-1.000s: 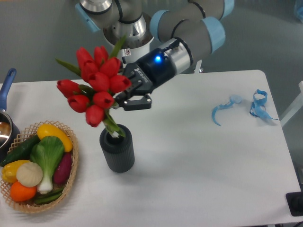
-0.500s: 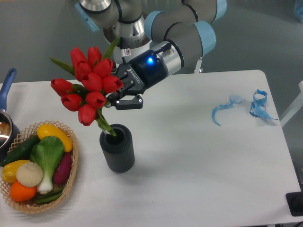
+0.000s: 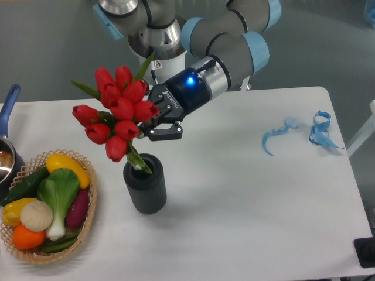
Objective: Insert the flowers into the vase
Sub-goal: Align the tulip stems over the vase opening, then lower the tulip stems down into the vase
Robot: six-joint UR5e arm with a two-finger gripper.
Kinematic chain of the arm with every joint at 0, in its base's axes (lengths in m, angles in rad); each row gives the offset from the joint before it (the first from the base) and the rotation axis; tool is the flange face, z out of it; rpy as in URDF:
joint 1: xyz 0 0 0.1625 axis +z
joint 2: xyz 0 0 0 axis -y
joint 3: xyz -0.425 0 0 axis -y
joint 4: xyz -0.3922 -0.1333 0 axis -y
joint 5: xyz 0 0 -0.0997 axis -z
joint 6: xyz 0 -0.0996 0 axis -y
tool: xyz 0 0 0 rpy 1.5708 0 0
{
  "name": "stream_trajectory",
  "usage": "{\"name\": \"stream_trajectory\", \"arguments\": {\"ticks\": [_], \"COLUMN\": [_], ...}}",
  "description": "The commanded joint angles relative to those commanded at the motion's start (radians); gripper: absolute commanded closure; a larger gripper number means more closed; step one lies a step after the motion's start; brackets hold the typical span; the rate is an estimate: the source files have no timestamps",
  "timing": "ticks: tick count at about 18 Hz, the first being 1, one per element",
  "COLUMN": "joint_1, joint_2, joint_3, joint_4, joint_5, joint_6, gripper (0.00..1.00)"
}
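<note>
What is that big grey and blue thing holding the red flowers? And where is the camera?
That is a robot arm, a machine that moves like your arm. At its end is a tool with two fingers, like a pincer. It is shut on a bunch of red flowers, and their stems reach down towards the mouth of a dark vase. The camera stands in front of the white table, looking down at it. On the left is a basket of vegetables and part of a pot with a blue handle. On the right lie some blue ribbons.
</note>
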Motion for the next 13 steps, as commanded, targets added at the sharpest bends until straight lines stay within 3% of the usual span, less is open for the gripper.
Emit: {"name": "stream_trajectory", "arguments": {"ticks": [8,13], "joint_1": [0.009,0.014], "joint_2": [-0.037,-0.055], "joint_3": [-0.015,-0.048], "joint_4": [0.003,0.008], "joint_5": [0.006,0.078], "joint_6": [0.012,0.057], "gripper": [0.70,0.70]}}
